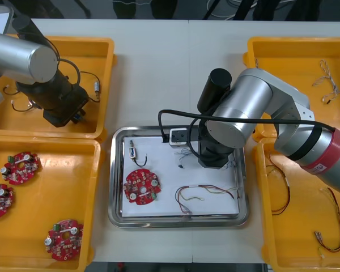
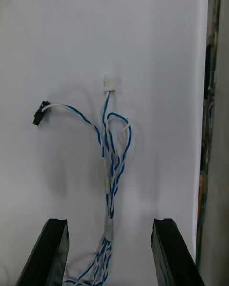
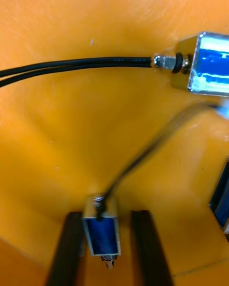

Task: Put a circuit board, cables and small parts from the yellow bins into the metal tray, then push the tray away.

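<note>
In the far-left bin, my left gripper is closing its fingers on a part for lifting; over the tray, my right gripper holds its fingers apart, the cable lying free.

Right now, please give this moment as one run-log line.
left gripper: closing on small metal part, far left yellow bin | right gripper: open over blue and white cable in metal tray | also there: circuit board

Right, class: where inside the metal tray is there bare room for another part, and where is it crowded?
Free: the strip between the circuit board and the red and yellow cable; between the small metal part and the right pincer. Crowded: the far right of the metal tray, where that pincer hovers over the blue and white cable.
</note>
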